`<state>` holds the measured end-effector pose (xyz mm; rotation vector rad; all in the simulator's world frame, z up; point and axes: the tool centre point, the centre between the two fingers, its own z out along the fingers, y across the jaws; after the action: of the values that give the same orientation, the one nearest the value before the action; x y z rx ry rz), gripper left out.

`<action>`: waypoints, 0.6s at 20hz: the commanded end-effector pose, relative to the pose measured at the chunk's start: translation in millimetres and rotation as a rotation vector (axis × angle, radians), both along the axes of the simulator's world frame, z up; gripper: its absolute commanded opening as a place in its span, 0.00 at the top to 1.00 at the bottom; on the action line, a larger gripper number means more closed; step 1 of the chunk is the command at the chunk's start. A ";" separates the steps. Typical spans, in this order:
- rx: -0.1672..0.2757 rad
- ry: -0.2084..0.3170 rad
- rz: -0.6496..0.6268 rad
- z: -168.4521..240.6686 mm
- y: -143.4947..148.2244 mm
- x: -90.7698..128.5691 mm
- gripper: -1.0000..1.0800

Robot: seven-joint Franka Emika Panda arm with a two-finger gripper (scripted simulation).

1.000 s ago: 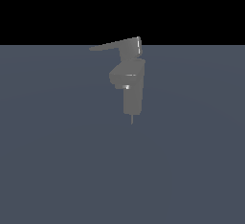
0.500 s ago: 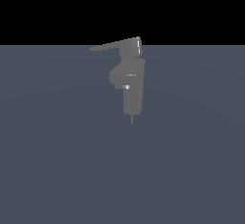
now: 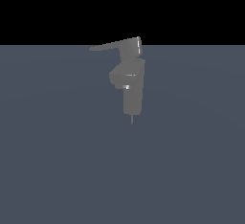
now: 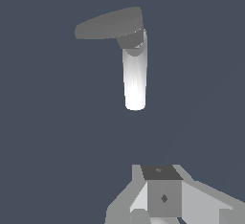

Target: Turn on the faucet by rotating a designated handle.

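Basically faucet [image 3: 132,86] upright, handle [image 3: 114,45] pointing exterior view's left, jaws state unclear.

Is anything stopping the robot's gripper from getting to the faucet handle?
Probably not. In the wrist view only bare floor and the rest of the faucet lie between the gripper and the handle, which juts sideways from the faucet top, untouched.

Bare sim scene, not a real room. Flat slate-grey floor [image 3: 57,170], black void [image 3: 191,7] behind. Untextured grey faucet [image 3: 131,82].
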<state>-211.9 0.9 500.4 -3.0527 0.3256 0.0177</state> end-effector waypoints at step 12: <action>0.068 0.101 -0.339 -25.4 10.3 76.8 1.00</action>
<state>-144.0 9.8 478.9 -2.9138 0.7664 0.1430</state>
